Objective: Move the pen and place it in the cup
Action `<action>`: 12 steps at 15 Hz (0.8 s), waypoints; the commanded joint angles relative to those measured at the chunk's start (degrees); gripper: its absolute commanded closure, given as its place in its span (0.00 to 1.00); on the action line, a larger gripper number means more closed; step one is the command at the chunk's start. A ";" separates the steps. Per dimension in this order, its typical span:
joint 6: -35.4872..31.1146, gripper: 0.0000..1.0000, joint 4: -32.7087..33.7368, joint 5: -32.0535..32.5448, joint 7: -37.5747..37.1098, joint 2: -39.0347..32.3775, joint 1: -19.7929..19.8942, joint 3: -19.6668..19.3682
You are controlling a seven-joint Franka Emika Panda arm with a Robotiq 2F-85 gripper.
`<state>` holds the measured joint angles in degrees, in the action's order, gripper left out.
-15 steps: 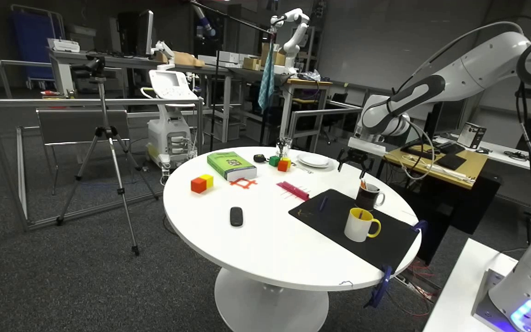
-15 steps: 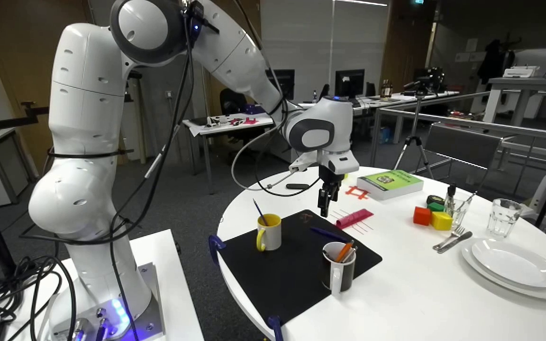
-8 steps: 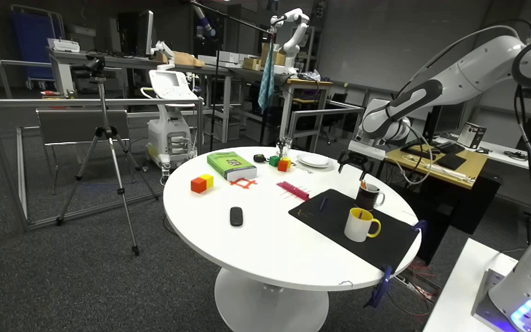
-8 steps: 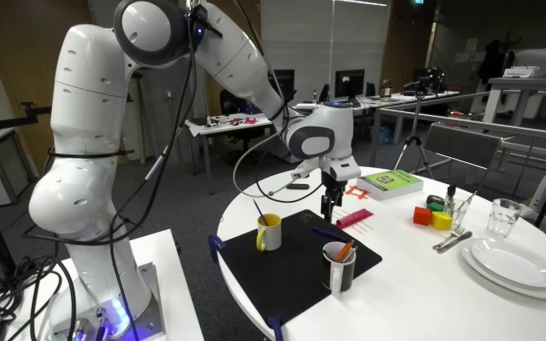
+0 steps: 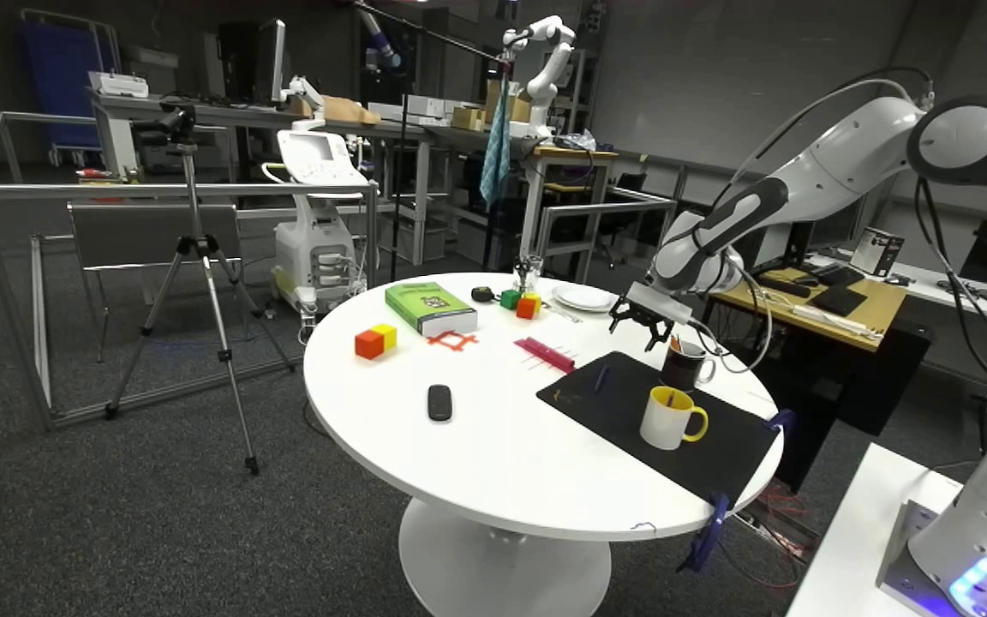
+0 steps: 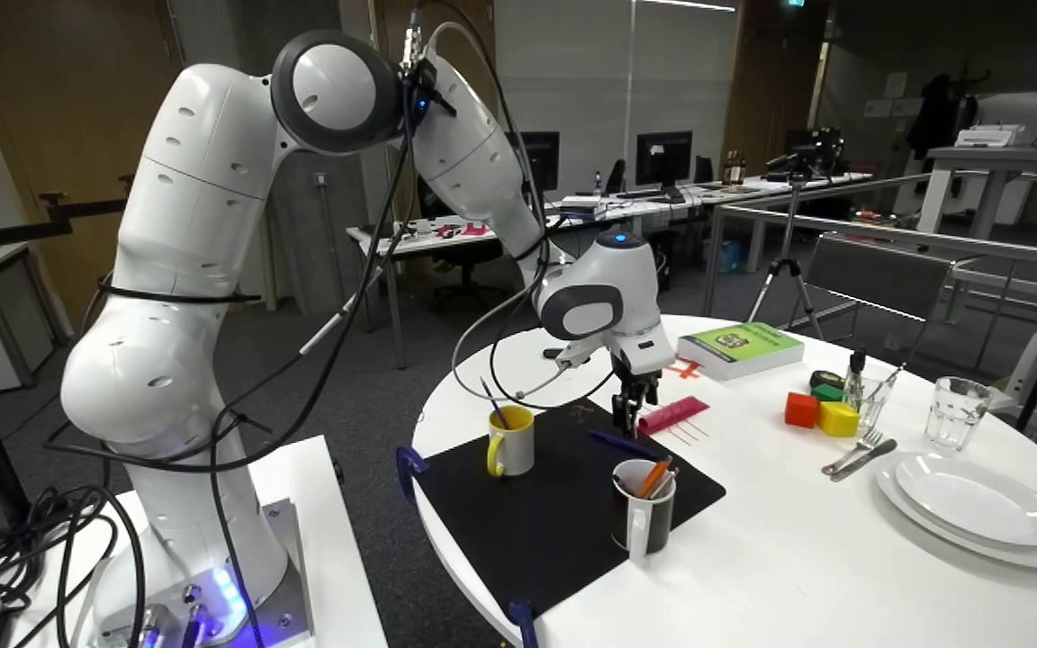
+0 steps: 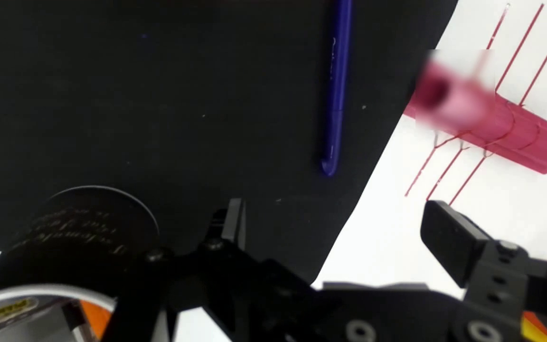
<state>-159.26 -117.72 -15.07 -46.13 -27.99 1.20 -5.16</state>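
The blue pen (image 7: 337, 90) lies flat on the black mat (image 7: 254, 142). It also shows in both exterior views (image 5: 601, 379) (image 6: 613, 441). The cup is a dark mug with a white handle (image 5: 684, 368), standing upright on the mat with an orange item and others inside (image 6: 646, 513). In the wrist view the cup (image 7: 79, 228) is at lower left, beside the left finger. My gripper (image 7: 335, 209) is open and empty, tilted above the mat's edge. The near end of the pen lies ahead of the gap between the fingers. The gripper also shows in both exterior views (image 5: 633, 336) (image 6: 627, 425).
A yellow-and-white mug (image 5: 663, 422) with a pen in it stands on the mat. A pink tube with thin sticks (image 7: 515, 128) lies beside the mat. Blue clamps (image 5: 708, 536) sit at the table edge. Plates (image 6: 978, 504), cubes (image 6: 801, 410) and a green book (image 5: 430, 307) lie farther off.
My gripper has moved lower and has tilted, coming nearer the pen and the mat's edge. The arm has leaned forward. The pen and the mugs have not moved.
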 commanded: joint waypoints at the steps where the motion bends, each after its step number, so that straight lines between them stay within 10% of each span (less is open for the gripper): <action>1: -2.14 0.00 2.03 -2.30 -0.27 -2.41 -1.15 0.44; 12: 0.82 0.00 8.26 -0.01 0.60 -7.80 -2.74 -1.51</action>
<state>-159.84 -112.63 -15.38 -45.92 -34.15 -0.96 -5.80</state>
